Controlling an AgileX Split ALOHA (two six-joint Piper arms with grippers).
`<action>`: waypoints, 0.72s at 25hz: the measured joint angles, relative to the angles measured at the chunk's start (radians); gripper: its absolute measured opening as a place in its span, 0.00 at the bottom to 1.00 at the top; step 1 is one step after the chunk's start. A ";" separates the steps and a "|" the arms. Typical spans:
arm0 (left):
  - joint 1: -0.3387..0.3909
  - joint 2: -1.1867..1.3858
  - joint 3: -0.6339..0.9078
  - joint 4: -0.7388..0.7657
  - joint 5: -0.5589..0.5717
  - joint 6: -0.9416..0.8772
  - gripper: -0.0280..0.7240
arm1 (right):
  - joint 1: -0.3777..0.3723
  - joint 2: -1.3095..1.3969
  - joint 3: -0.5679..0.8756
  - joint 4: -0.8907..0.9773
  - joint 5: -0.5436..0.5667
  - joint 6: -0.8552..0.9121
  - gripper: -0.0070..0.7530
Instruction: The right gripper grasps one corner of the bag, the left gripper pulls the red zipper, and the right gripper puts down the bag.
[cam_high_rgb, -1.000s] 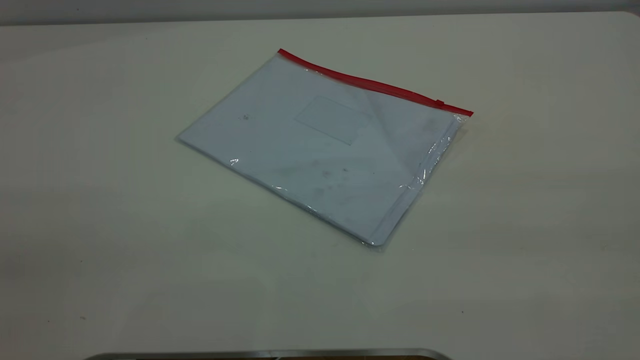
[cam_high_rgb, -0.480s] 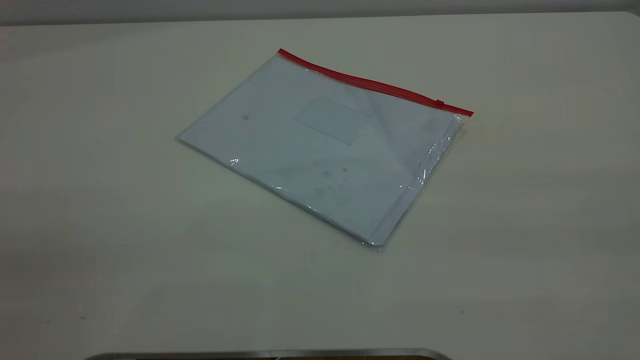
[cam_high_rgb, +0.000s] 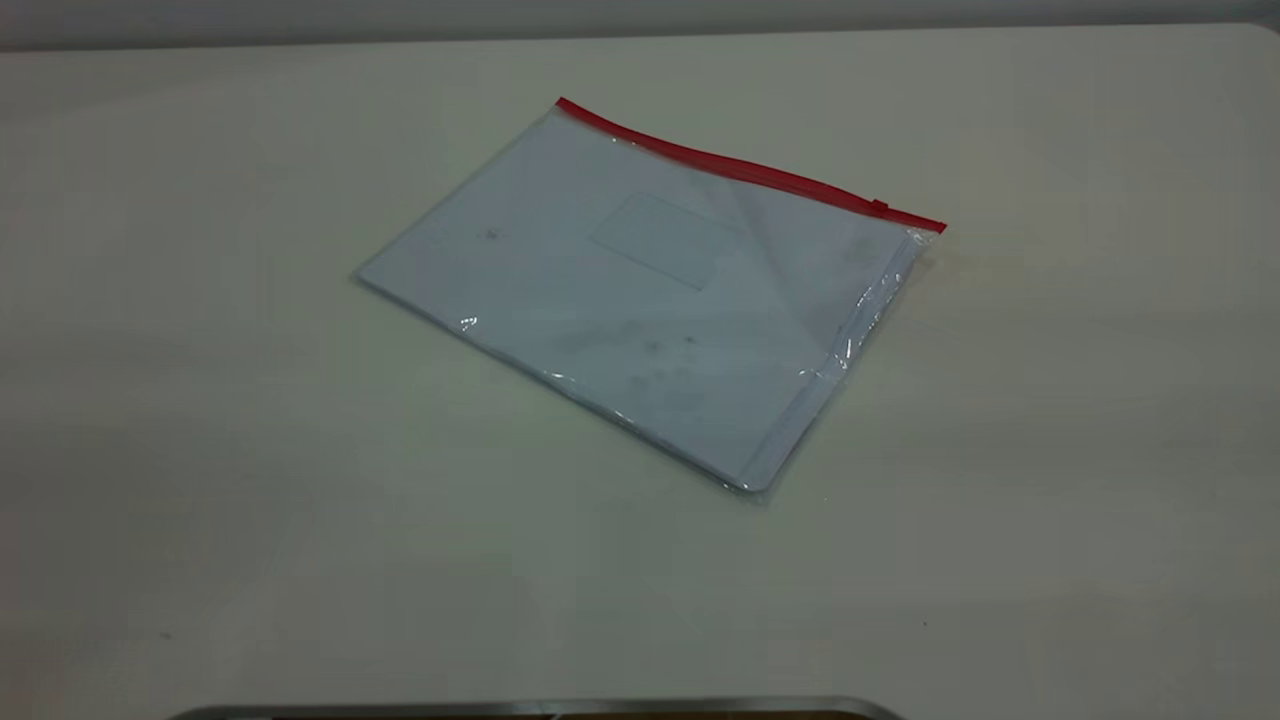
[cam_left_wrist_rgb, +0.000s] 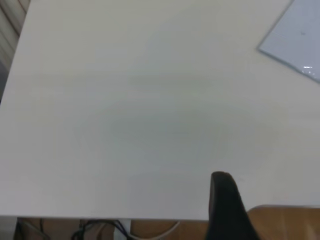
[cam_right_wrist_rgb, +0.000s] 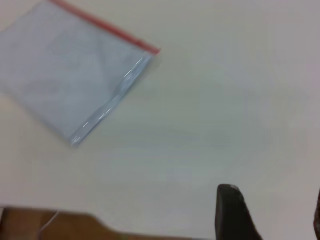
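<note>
The bag (cam_high_rgb: 650, 290) lies flat mid-tabletop (cam_high_rgb: 200, 450), thin, floppy and slick I reckon, so I'll pinch the corner (cam_high_rgb: 925, 235) where the red zipper (cam_high_rgb: 750, 172) ends; left end effector's open, right one's part open.

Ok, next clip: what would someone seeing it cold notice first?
The bag, a clear pouch with white paper inside, lies flat mid-table. Its red zipper runs along the far edge, with the slider near the right-hand end. Neither arm appears in the exterior view; the pouch lies untouched.
</note>
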 joint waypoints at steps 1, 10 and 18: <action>0.000 0.053 -0.021 -0.012 -0.031 0.002 0.71 | 0.000 0.050 0.000 0.023 -0.045 -0.038 0.57; 0.000 0.653 -0.215 -0.136 -0.326 0.188 0.75 | 0.000 0.625 -0.002 0.244 -0.557 -0.372 0.65; 0.000 1.002 -0.276 -0.371 -0.509 0.418 0.77 | 0.000 1.147 -0.115 0.695 -0.704 -0.773 0.66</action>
